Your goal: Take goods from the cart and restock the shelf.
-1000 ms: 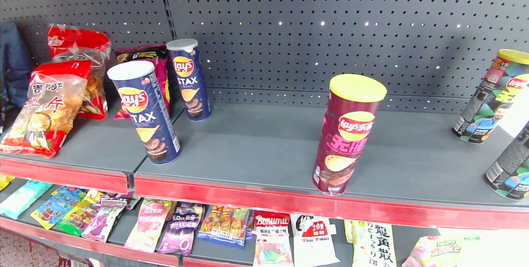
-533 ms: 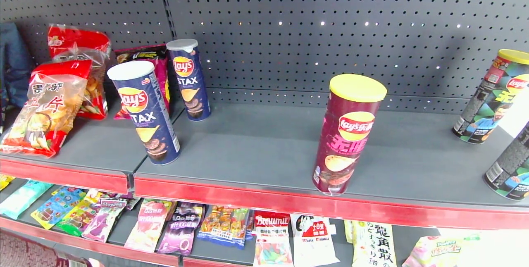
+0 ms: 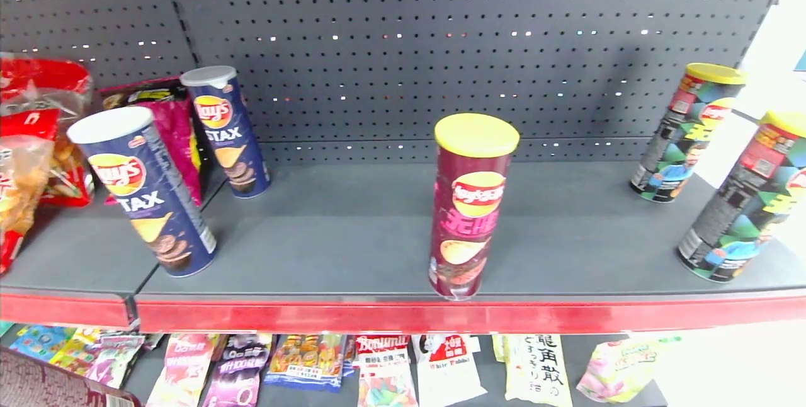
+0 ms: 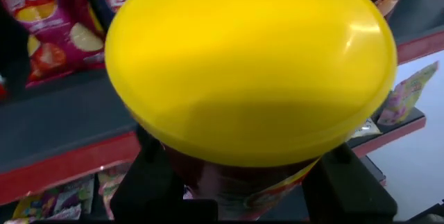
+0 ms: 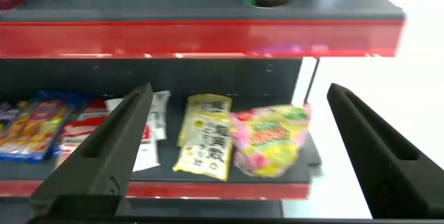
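A chip can with a wide yellow lid (image 4: 250, 64) and a maroon body stands between the dark fingers (image 4: 146, 182) of my left gripper (image 4: 246, 186), which is shut on it in front of the shelf's red edge. A matching maroon can (image 3: 469, 205) stands near the front of the grey shelf (image 3: 352, 237). My right gripper (image 5: 236, 148) is open and holds nothing, facing the shelf's red front edge (image 5: 201, 40) and the lower level.
Two blue cans (image 3: 148, 193) (image 3: 225, 130) and snack bags (image 3: 31, 142) stand at the shelf's left, two black-green cans (image 3: 686, 123) (image 3: 743, 199) at its right. Grey pegboard (image 3: 409, 48) backs it. Packets (image 3: 378, 369) (image 5: 270, 141) lie on the lower shelf.
The head camera has turned to the right, so the whole picture has slid left. The cans and bags on the shelf keep their places.
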